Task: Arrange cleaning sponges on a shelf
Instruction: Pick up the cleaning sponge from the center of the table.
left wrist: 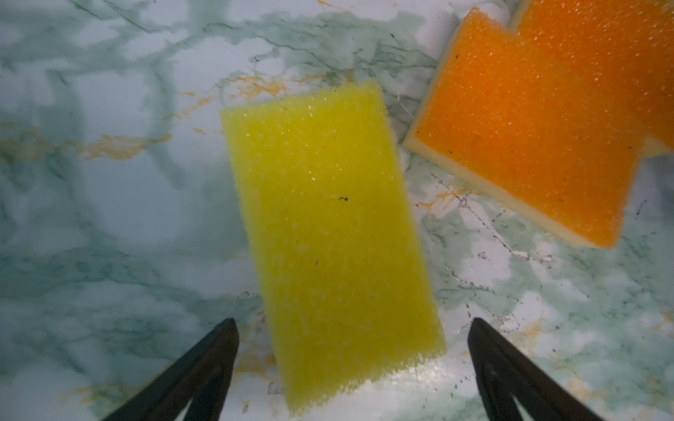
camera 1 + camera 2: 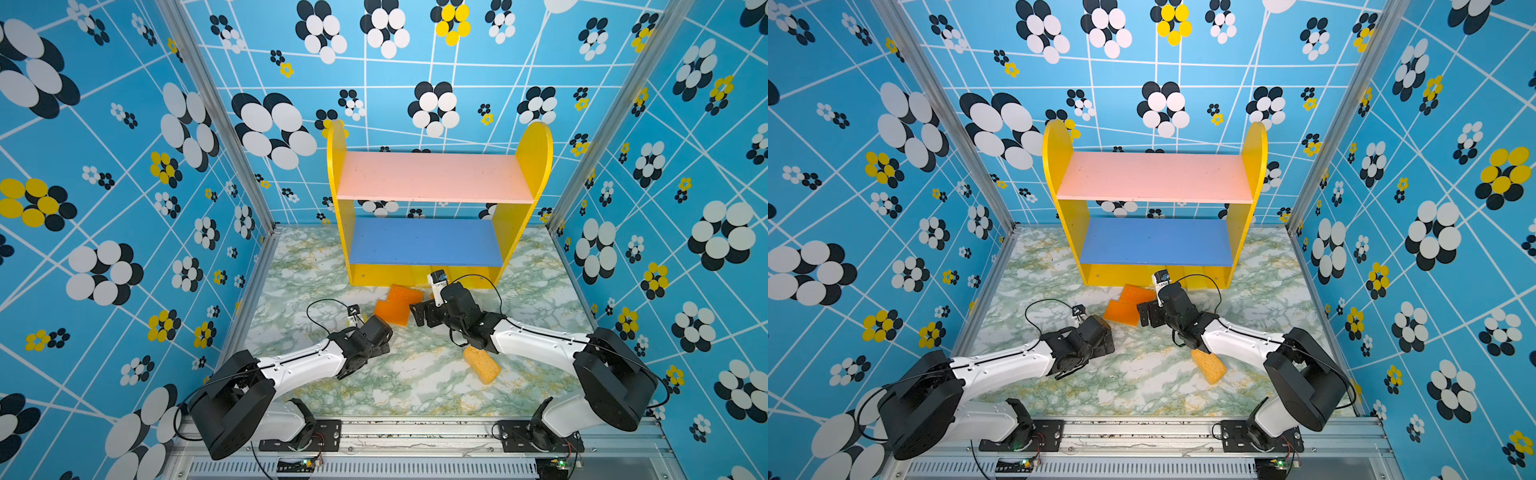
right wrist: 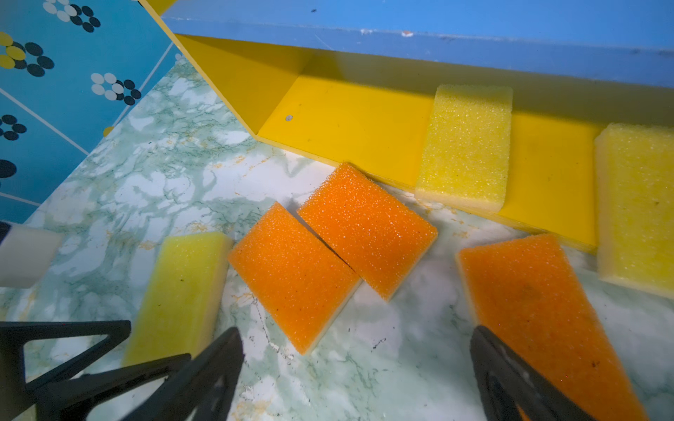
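Overhead, in both top views, the small three-tier wooden shelf (image 2: 536, 166) with yellow round-topped sides, a pink top board and a blue middle board stands on the green-veined marble tabletop (image 2: 415, 386), beyond both grippers. Two flat orange rectangular sponges (image 2: 398, 305) lie side by side just beside the right gripper (image 2: 422, 316) and a little ahead of the left gripper (image 2: 365, 353). A thick tan-orange porous sponge block (image 2: 482, 365) lies behind the right gripper, close beside its forearm. Both grippers point down at the tabletop, and from up here I cannot tell how wide they stand. From the left wrist, the left gripper's jaws are spread wide and grip nothing. A flat yellow rectangular sponge (image 1: 328, 240) lies on the marble running straight out from the gap, its near end between the two fingertips (image 1: 228, 328) with marble showing on either side. The orange pair sits ahead and off to one side, apart from the yellow one. From the right wrist, the right gripper's jaws are likewise wide apart with nothing between them. The orange pair lies ahead of the gap, touching along one long edge. A third orange sponge (image 3: 539, 310) runs beneath one fingertip (image 3: 485, 339); whether they touch I cannot tell. Farther ahead, two more yellow sponges (image 3: 467, 145) (image 3: 638, 204) rest on the shelf's yellow base (image 3: 346, 120) under the blue board, their near ends at or over its front edge.
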`<act>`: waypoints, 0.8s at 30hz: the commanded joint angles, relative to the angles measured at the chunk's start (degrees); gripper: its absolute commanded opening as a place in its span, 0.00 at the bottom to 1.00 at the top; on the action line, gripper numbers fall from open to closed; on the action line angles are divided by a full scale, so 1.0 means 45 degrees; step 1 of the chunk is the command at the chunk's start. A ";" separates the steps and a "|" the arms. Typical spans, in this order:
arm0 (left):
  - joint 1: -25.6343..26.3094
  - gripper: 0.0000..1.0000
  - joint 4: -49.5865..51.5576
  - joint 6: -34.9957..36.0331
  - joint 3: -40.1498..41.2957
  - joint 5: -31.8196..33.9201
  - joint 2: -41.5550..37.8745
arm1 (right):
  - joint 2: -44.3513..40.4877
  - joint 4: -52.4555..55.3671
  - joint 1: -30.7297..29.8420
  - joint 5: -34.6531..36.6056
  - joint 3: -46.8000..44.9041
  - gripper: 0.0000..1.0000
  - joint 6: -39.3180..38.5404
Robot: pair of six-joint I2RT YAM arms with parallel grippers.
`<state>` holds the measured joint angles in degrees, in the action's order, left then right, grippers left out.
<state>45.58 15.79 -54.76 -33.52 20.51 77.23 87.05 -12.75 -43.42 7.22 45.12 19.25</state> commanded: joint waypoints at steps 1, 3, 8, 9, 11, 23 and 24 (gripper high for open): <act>0.0199 0.99 0.0057 0.0198 -0.0204 0.0622 0.0196 | -0.0303 -0.0213 0.0078 0.0226 -0.0258 0.99 0.0273; 0.0300 0.98 0.0296 0.0054 -0.0208 0.0899 0.0239 | -0.0288 -0.0232 0.0079 0.0211 -0.0287 0.99 0.0274; 0.0486 0.98 0.0512 -0.0206 -0.0233 0.1247 0.0422 | -0.0190 -0.0310 0.0082 0.0156 -0.0292 0.99 0.0332; 0.0513 0.98 0.0527 -0.0184 -0.0261 0.1211 0.0514 | -0.0166 -0.0329 0.0090 0.0157 -0.0275 0.99 0.0333; 0.0505 0.97 0.0658 -0.0204 -0.0296 0.1165 0.0737 | -0.0202 -0.0364 0.0083 0.0168 -0.0308 0.99 0.0352; 0.0495 0.82 0.0965 -0.0355 -0.0086 0.1351 0.0975 | -0.0223 -0.0578 0.0079 0.0135 -0.0484 0.99 0.0391; 0.0478 0.80 0.1054 -0.0405 -0.0044 0.1412 0.0882 | -0.0213 -0.0584 0.0082 0.0114 -0.0477 0.99 0.0391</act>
<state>47.40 17.72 -55.57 -33.61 25.19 81.25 87.05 -14.02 -43.40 7.20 43.66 20.27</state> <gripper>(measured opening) 0.804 0.991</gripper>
